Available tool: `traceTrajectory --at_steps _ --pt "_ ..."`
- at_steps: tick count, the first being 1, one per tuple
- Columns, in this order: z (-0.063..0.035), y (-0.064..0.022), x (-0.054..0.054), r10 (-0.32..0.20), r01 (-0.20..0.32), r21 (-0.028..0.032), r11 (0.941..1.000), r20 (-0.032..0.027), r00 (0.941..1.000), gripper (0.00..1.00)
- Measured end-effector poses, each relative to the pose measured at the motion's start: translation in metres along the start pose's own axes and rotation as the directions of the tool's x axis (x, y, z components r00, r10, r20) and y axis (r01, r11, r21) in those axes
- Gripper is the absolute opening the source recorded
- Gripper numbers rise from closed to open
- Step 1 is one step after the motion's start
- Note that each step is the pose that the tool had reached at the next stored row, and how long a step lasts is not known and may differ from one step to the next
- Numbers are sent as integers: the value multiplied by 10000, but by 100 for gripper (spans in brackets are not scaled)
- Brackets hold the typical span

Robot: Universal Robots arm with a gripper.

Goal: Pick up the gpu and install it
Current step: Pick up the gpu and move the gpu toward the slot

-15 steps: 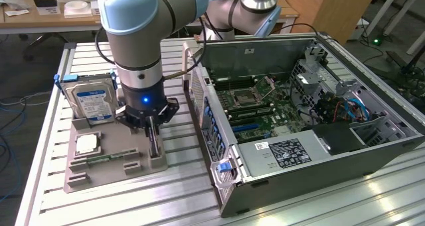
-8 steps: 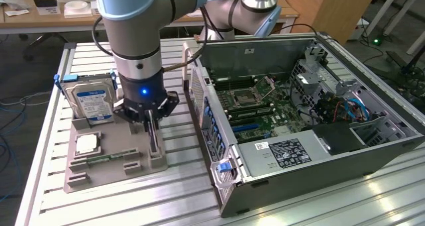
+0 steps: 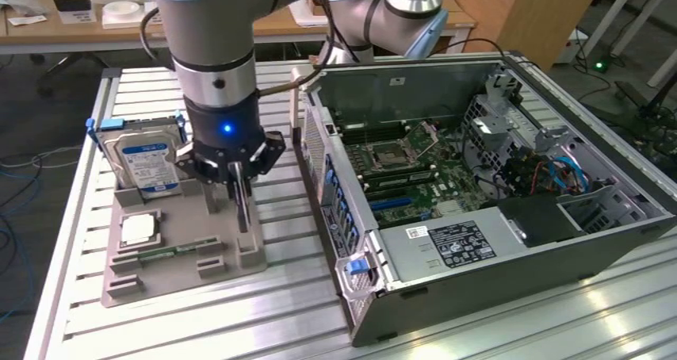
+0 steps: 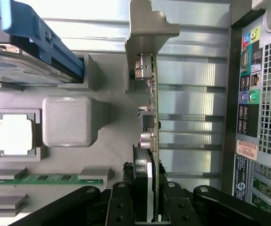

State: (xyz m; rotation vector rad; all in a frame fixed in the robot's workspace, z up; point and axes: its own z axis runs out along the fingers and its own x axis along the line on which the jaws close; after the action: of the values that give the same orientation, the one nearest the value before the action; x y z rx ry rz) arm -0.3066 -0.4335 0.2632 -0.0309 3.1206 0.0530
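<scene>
Farthest from the hand on the exterior view's left, a hard drive stands upright at the far end of a grey tray on the bench. Nearer the hand on that side, a CPU lies flat and a memory stick stands on edge in the tray's pockets. The hand points straight down over the tray's right edge, narrowed onto the gpu. In the wrist view its dark fingers press both faces of the card, whose silver bracket is at the end away from the hand. The gpu stands on edge directly under the hand, at the tray's slot; whether it has left the slot I cannot tell. Just beside the hand on the exterior view's right, the open case lies on its side, motherboard showing.
</scene>
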Motion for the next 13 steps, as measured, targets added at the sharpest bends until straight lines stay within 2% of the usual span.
traceTrajectory --at_steps 6,13 --pt "-178 6 -4 0 0 0 10000 -1 10000 28" --pt "-429 15 -9 0 0 0 10000 0 10000 28"
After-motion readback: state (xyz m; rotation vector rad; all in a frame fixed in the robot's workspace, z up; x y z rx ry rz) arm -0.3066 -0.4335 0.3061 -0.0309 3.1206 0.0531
